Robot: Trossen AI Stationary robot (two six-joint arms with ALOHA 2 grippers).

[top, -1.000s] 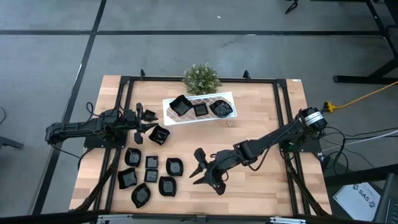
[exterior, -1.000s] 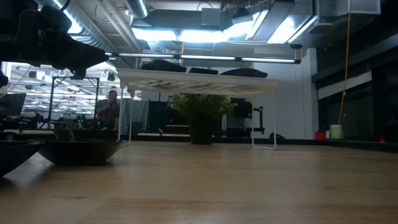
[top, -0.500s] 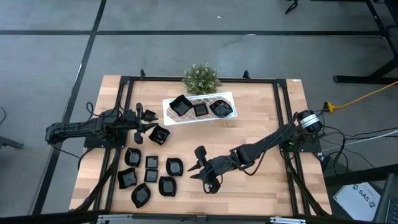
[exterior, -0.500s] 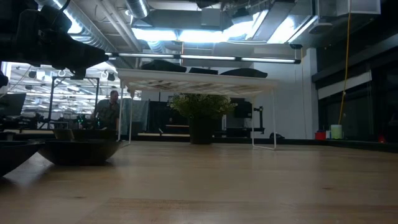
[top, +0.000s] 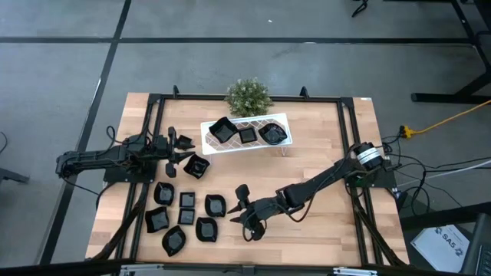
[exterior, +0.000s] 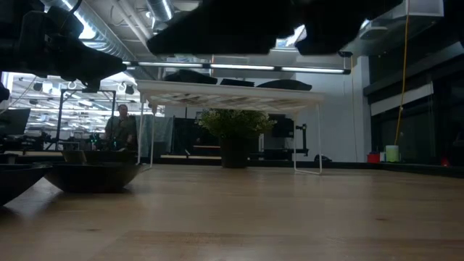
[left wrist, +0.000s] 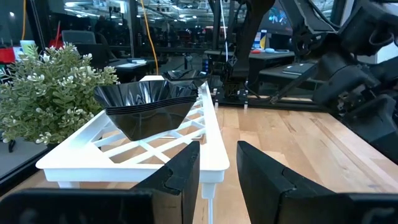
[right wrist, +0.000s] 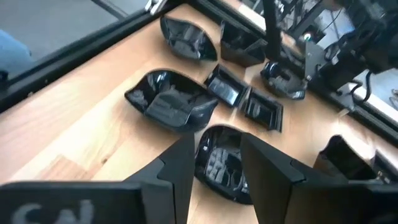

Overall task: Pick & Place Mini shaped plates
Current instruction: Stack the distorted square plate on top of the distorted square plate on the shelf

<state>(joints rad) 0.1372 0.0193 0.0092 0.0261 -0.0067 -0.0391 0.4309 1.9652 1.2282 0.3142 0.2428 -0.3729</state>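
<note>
Nearest the front edge of the wooden table [top: 322, 230], the right gripper [top: 243, 217] hovers just to the right of a cluster of mini shaped plates [top: 186, 214]: small glossy black dishes, some square, some rounded or leaf-like, lying close together on the bare wood. In the right wrist view its two dark fingers [right wrist: 178, 165] stand spread apart with nothing between them, and a rounded, glossy dish [right wrist: 219, 163] shows through the gap, with a leaf-shaped dish [right wrist: 171, 107] and two small square ones [right wrist: 226, 87] just beyond. Farther back on the left side, the left gripper [top: 175, 150] waits beside another black dish [top: 196, 165], which sits apart from the cluster; its fingers [left wrist: 180, 171] are also parted and empty, and they point toward the white rack [top: 244, 135]. The rack is a white lattice-patterned shelf on thin legs, and three more black dishes [top: 247, 133] rest in a row on top of it, the closest one in the left wrist view having fluted, ribbed sides [left wrist: 148, 107]. Just behind the rack stands a small green bushy plant [top: 248, 96]. A sheet of paper [top: 445, 244] lies on the floor off the table's right corner; its large print reads "SA5". Far off in the room behind the table, a person [exterior: 120, 125] stands among the equipment.
</note>
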